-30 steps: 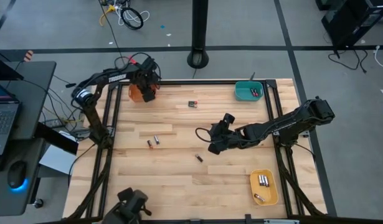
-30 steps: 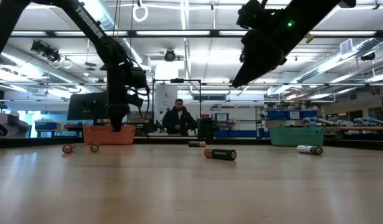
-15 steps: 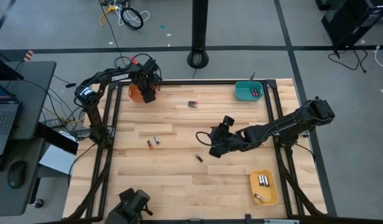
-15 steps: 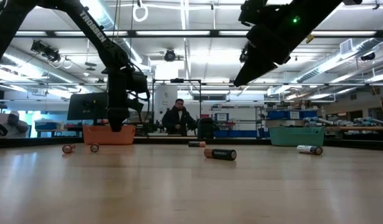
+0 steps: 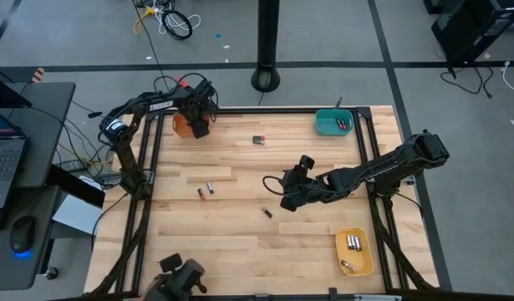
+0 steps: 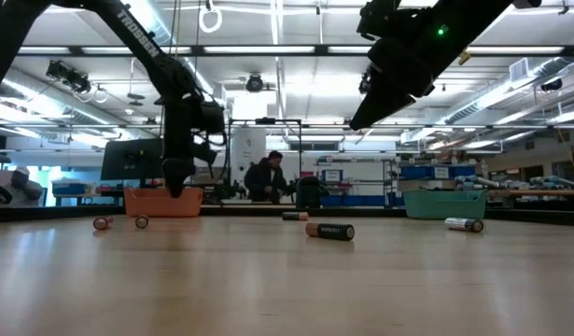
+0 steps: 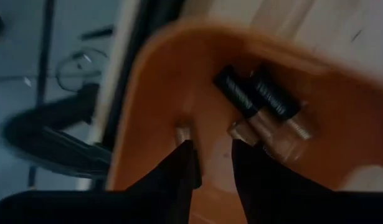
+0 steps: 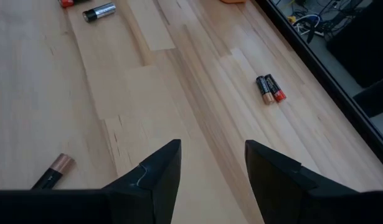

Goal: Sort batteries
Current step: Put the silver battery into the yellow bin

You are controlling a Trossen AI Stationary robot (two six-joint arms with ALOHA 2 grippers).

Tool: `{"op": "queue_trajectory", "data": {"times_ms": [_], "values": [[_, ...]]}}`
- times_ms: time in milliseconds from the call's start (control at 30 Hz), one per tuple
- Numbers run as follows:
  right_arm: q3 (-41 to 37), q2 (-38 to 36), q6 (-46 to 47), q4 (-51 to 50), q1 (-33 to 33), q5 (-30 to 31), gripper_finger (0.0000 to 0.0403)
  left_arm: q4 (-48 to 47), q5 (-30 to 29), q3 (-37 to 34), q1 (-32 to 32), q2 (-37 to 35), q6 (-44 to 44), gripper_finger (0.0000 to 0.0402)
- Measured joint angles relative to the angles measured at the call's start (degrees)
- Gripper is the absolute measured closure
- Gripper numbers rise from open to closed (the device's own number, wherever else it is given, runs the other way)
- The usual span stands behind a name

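Note:
Loose batteries lie on their sides on the wooden table: a pair (image 5: 258, 140) toward the far edge, a pair (image 5: 205, 191) left of centre, and a single black cell (image 5: 266, 212) in the middle. My left gripper (image 7: 211, 163) hangs open over the orange bin (image 5: 181, 125) at the far left corner, above black cells (image 7: 256, 99) lying on the bin's floor. My right gripper (image 8: 210, 167) hovers open above the table's middle (image 5: 288, 194), holding nothing. The single cell (image 8: 51, 174) and the left pair (image 8: 270, 88) lie ahead of it.
A teal bin (image 5: 333, 123) with cells in it sits at the far right corner. A yellow bin (image 5: 353, 252) with several cells sits near the right near corner. Bare wood lies along the near edge. A person (image 6: 265, 177) stands in the room beyond.
My right gripper has held still above the table's middle and stays open. The batteries on the table have not moved.

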Motion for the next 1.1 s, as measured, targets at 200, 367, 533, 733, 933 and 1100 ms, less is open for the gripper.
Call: {"op": "queue_trajectory", "data": {"times_ms": [200, 367, 533, 733, 933, 1100], "values": [[0.0, -1.0, 0.8, -0.9, 0.0, -0.2, 0.0217, 1.0, 1.3, 0.0, -3.2, -8.0, -0.4, 0.0311], [0.0, -2.3, 6.8, -5.3, 0.0, -0.2, 0.0234, 4.7, 9.9, -1.2, -6.4, -16.9, -4.2, 0.0345], [0.0, -2.1, 15.7, -11.1, -0.3, -2.0, 0.0258, 15.4, 17.8, -8.7, -11.3, -25.9, -5.9, 0.0378], [0.0, -1.8, 18.1, -12.4, 0.5, -3.6, 0.0281, 16.2, 26.7, -17.6, -19.5, -32.7, -3.0, 0.0396], [0.0, -1.8, 18.1, -12.1, 0.9, -3.7, 0.0293, 10.4, 23.0, -21.9, -32.4, -34.4, -3.2, 0.0390], [0.0, -1.8, 18.4, -11.8, 0.9, -3.7, 0.0297, 4.7, 15.5, -22.3, -43.1, -32.7, -3.2, 0.0380]]}}
